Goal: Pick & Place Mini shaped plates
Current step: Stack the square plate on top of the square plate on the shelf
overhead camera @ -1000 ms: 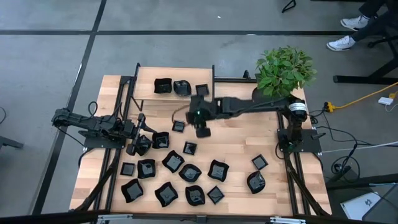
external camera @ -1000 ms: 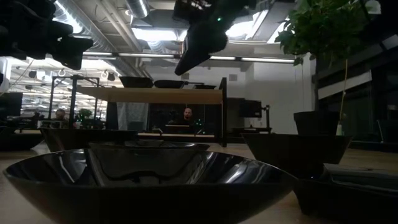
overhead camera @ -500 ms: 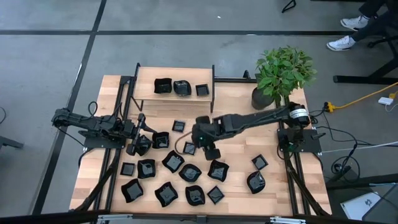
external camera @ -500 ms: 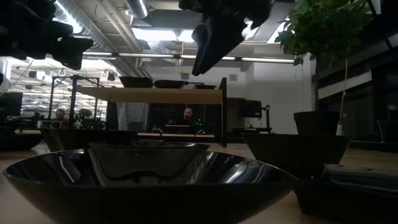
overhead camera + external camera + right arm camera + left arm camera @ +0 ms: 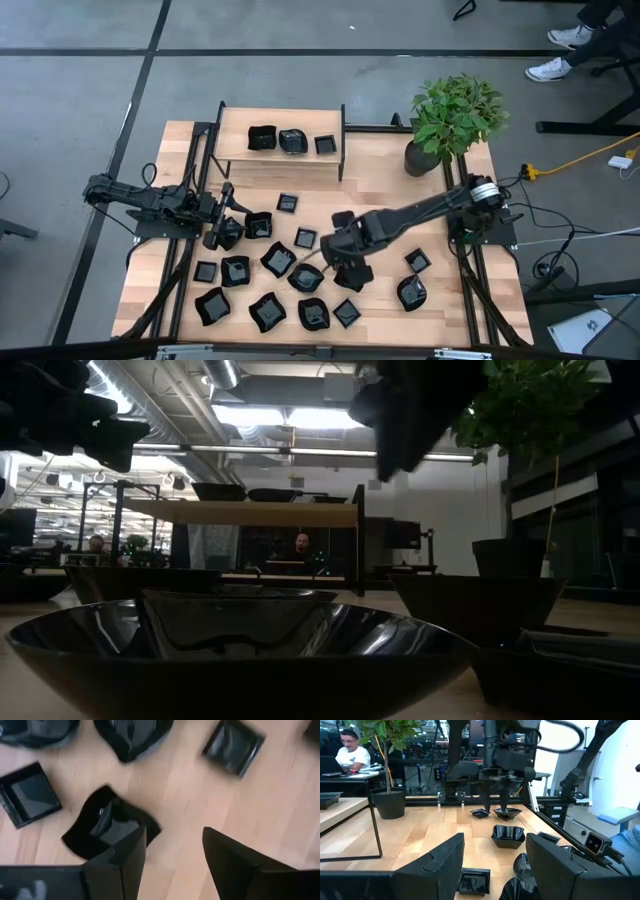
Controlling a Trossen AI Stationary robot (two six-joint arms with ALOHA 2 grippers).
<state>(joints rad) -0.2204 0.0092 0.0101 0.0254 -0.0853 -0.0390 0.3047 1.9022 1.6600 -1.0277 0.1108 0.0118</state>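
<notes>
Looking straight down, you are seeing the right gripper (image 5: 352, 268) reaching out over the middle of the wooden table (image 5: 380, 205), hanging above the cluster of mini shaped plates (image 5: 290, 275) near the front edge. Its fingers (image 5: 125, 857) are standing apart with nothing between them — in the right wrist view bare wood is showing through the gap, and a wavy-edged plate (image 5: 107, 827) is lying just beside one finger, partly covered by it. A square plate (image 5: 30, 795) is sitting on the wood nearby, and another square plate (image 5: 234, 745) is lying farther off.

Your left gripper (image 5: 222, 232) is waiting at the table's left side, close to the leftmost dishes, and its fingers (image 5: 445, 860) are spread too, holding nothing. Past them, the left wrist view is showing the right gripper (image 5: 502, 802) hovering just above a small dish (image 5: 507, 813).

Most of the plates are lying scattered over the front half of the table, each flat on the wood. Three more plates (image 5: 290, 140) are sitting in a row on the raised shelf (image 5: 235, 150) at the back — a potted plant (image 5: 455, 115) is standing at the back right corner. From table height, a wide dish (image 5: 240, 650) is filling the foreground.
</notes>
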